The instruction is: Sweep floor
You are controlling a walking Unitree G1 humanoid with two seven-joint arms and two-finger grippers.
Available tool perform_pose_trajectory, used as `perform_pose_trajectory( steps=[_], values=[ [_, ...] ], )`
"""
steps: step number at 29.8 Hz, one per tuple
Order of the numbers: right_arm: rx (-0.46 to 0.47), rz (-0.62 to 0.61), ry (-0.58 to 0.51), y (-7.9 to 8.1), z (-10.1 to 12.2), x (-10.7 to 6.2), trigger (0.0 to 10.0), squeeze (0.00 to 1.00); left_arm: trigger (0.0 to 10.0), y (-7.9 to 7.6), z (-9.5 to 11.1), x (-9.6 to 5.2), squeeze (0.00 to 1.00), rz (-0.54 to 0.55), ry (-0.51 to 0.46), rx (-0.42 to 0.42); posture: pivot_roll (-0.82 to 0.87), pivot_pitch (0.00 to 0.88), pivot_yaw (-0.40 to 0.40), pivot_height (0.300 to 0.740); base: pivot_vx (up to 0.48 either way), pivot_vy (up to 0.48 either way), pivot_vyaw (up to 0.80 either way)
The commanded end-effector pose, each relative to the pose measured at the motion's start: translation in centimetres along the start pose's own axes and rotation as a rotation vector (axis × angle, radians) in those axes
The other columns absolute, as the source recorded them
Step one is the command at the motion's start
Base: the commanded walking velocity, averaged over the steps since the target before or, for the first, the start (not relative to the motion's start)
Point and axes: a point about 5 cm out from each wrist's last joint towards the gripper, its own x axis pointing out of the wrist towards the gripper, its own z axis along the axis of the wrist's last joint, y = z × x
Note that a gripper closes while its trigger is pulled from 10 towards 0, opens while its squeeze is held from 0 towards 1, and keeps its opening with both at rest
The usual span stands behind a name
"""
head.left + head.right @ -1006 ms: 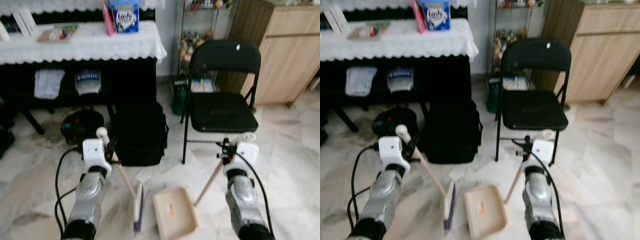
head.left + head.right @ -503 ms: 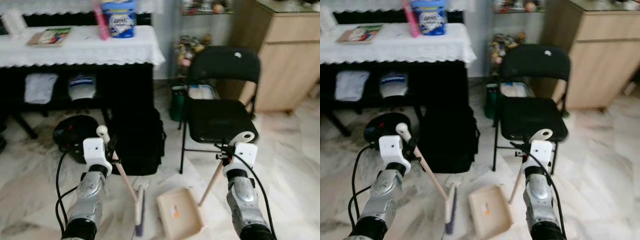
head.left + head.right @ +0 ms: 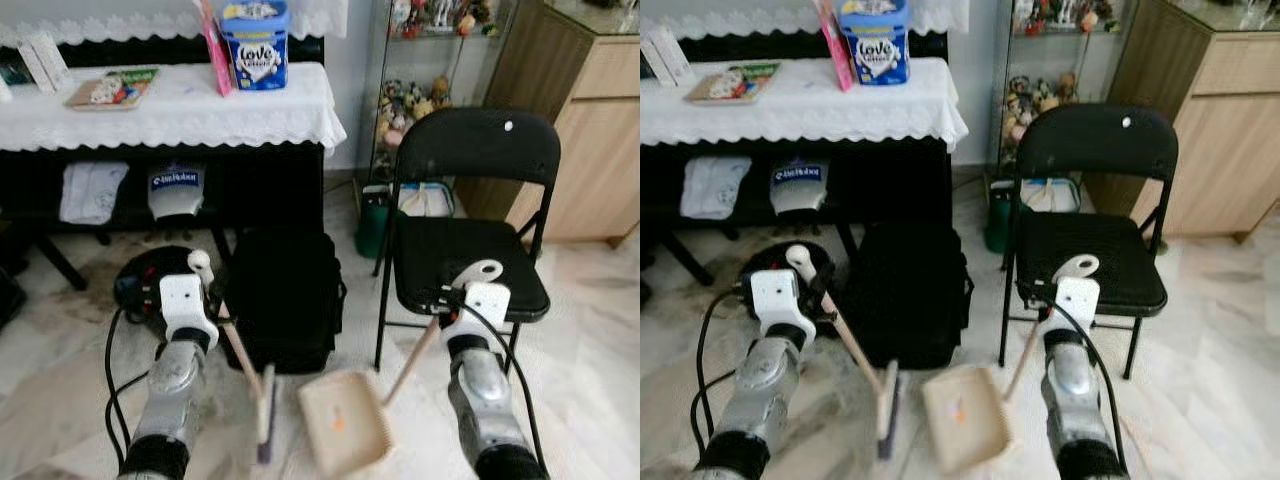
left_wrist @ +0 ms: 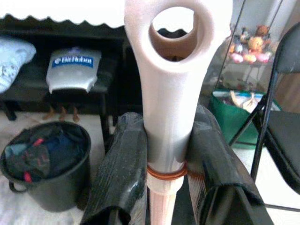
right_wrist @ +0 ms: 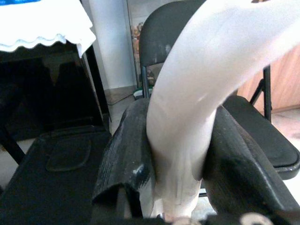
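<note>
While both silver arms reach forward over pale veined marble floor (image 3: 590, 330), the left gripper (image 3: 200, 290) is clenched on the wooden handle of a broom (image 3: 262, 415), whose flat brush head stands on the floor just left of the dustpan (image 3: 343, 428). The right gripper (image 3: 462, 295) grasps the dustpan's slanting wooden handle; the shallow beige tray holds a small orange scrap. A black backpack (image 3: 285, 300) sits just beyond both tools, under the edge of a table draped in white scalloped lace (image 3: 180, 110). A black folding chair (image 3: 470, 240) stands beside the right gripper, with open floor to its right.

From the right eye, the blue "Love" tub (image 3: 873, 42) stands near the table's back right corner, a picture book (image 3: 730, 82) lies toward its left, and a wood-grain cabinet (image 3: 1220, 140) fills the right side.

Seen from the left wrist, two ribbed black fingers (image 4: 119, 178) press either side of the broom's smooth white plastic grip with its round hanging hole. A round black bin (image 4: 47, 164) holding crumpled items sits on the floor, beside a white "BitRobot" device (image 4: 74, 70) under the table.

Seen from the right wrist, black fingers (image 5: 126, 159) clamp the dustpan's curved white grip, backpack and chair beyond.
</note>
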Motion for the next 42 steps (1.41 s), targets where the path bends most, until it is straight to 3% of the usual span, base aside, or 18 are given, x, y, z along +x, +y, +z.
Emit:
perform_pose_trajectory(
  steps=[1,7,17,23,42],
  values=[
    [0.032,0.012,-0.024,0.6,0.4,0.1,10.0,0.00,10.0,0.0,1.1,0.4,0.00,-0.002,-0.054,0.004,-0.03,0.032,0.025,0.740,0.000,0.000,0.00],
    [0.030,0.009,-0.022,0.5,0.4,0.1,10.0,0.00,10.0,0.0,1.2,0.4,0.00,0.001,-0.062,0.007,-0.04,0.035,0.024,0.740,0.000,0.000,0.00],
    [0.024,-0.006,-0.011,0.2,0.0,-0.2,10.0,0.00,10.0,1.2,3.0,0.5,0.00,0.076,-0.164,0.069,-0.04,0.044,0.025,0.740,0.000,0.000,0.00],
    [0.028,-0.153,0.016,-1.4,-1.0,-1.0,10.0,0.00,10.0,1.5,3.5,0.5,0.00,0.113,-0.196,0.110,-0.04,0.047,0.028,0.740,0.000,0.000,0.00],
    [0.039,-0.339,0.083,-3.4,-2.9,-2.3,10.0,0.00,10.0,1.5,2.8,0.2,0.00,0.102,-0.177,0.159,-0.02,0.032,0.052,0.740,0.000,0.000,0.00]
  ],
)
